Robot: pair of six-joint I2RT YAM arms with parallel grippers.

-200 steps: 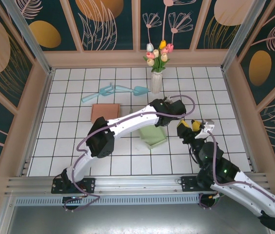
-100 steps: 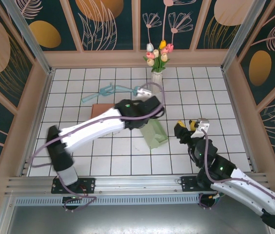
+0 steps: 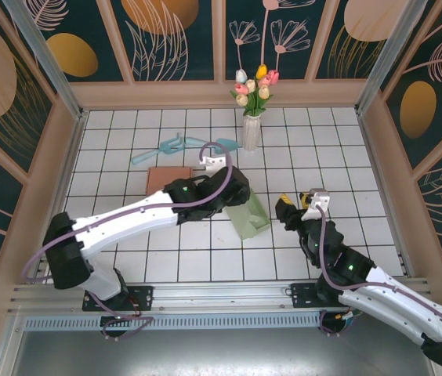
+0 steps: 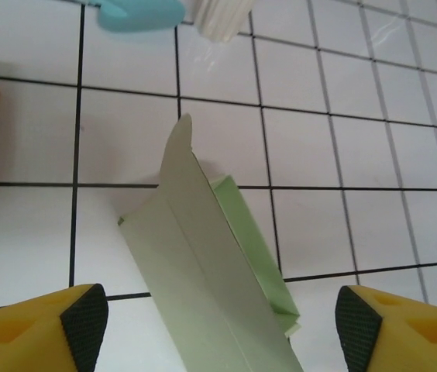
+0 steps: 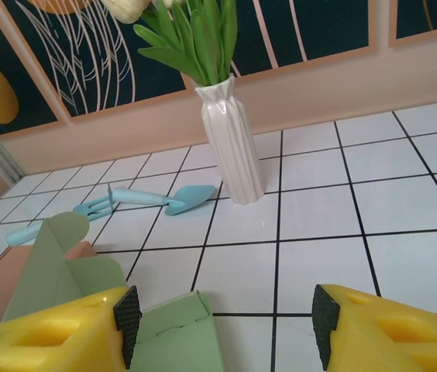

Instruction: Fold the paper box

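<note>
The pale green paper box [image 3: 249,217] lies partly folded on the white tiles in the middle of the table. In the left wrist view the box [image 4: 203,263] runs lengthwise under my left gripper [image 4: 218,329], whose pads stand wide apart, open and off the paper. From above, the left gripper [image 3: 234,197] hovers over the box's far left end. My right gripper [image 3: 294,207] is just right of the box and open. In the right wrist view the box [image 5: 173,335] reaches past the left pad, with one rounded flap [image 5: 52,260] standing upright.
A white vase of tulips [image 3: 251,129] stands behind the box. Blue garden tools [image 3: 178,146] lie at the back left. A flat pink-brown box [image 3: 168,180] sits left of the green one. Wooden walls enclose the tiled floor on three sides.
My left arm has swung its elbow out to the left and low, and its gripper has risen and turned near the box's far left end. The right gripper edged slightly leftward.
</note>
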